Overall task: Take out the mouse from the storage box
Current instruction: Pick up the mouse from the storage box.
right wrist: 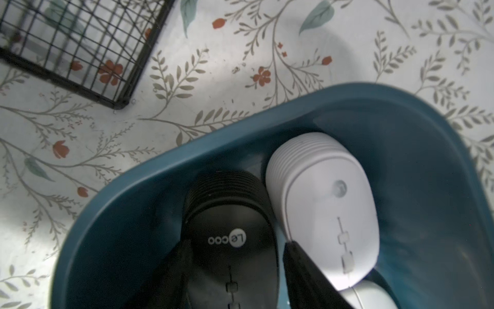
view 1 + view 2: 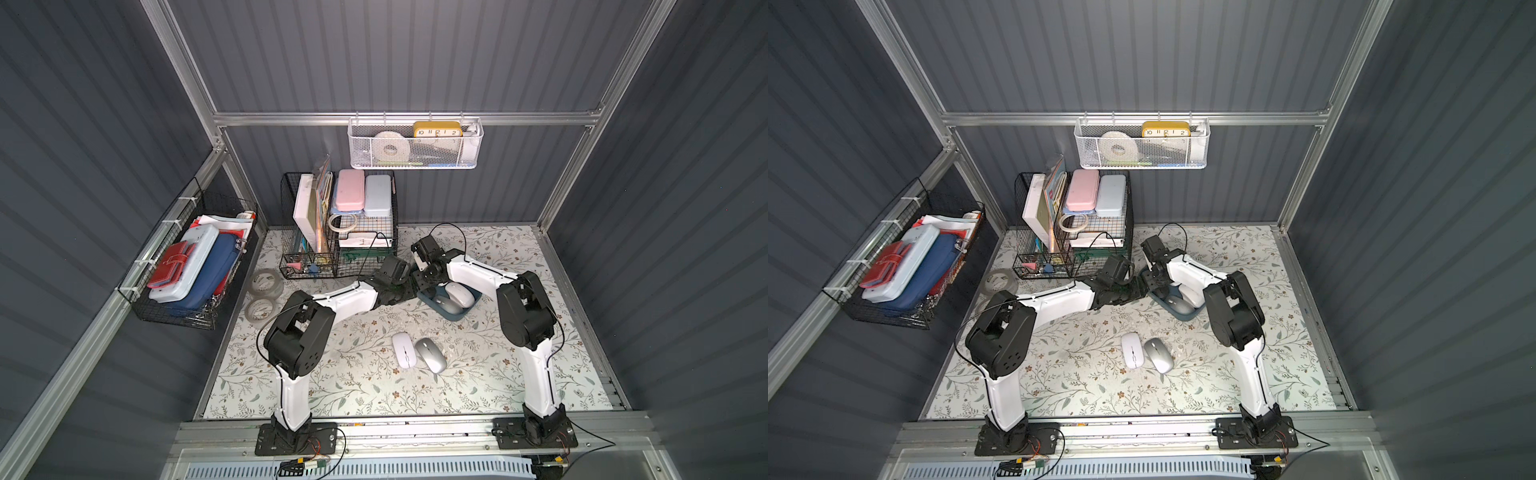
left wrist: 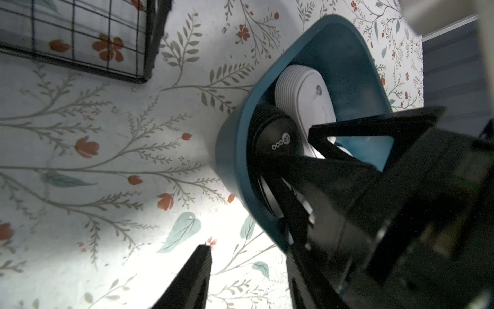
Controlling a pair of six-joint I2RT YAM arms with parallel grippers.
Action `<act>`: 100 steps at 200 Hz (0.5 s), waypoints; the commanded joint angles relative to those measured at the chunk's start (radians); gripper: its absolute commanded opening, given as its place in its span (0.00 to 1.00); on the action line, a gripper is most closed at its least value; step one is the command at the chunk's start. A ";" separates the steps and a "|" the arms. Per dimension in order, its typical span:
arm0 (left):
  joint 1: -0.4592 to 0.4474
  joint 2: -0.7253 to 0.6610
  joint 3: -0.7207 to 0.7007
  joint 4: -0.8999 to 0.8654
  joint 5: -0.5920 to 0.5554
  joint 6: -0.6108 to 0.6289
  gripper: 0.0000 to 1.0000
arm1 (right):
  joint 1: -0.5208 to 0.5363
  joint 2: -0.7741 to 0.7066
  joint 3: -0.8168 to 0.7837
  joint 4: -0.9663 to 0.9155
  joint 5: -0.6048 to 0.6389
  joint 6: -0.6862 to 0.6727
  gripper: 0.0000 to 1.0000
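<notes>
While boxed, black mouse within right gripper.

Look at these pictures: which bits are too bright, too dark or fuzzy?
Left wrist view: glare whitens the table, and the right gripper looks fuzzy. Right wrist view: the black mouse sits shaded inside the storage box. Both top views: sharp, evenly lit.

Storage box: shallow dark teal plastic tray with rounded corners and smooth solid walls. It sat on the floral table, far half, right of centre, turned diagonal. Four mice were inside, tops up. Black mouse, ribbed end and white "Lecoo" logo, lay near one long wall. White mouse, also ribbed, lay right beside it, lengthwise. Grey mouse lay just beside another white one, mostly hidden in the wrist views.
</notes>
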 commanded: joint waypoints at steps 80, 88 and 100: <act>0.001 -0.057 -0.047 0.013 -0.033 -0.015 0.47 | 0.004 0.038 -0.101 -0.046 -0.137 0.120 0.62; 0.002 -0.055 -0.046 0.013 -0.036 -0.013 0.46 | 0.004 0.048 -0.097 -0.058 -0.125 0.111 0.63; 0.006 -0.055 -0.051 0.013 -0.037 -0.018 0.44 | 0.004 0.061 -0.093 -0.075 -0.107 0.100 0.64</act>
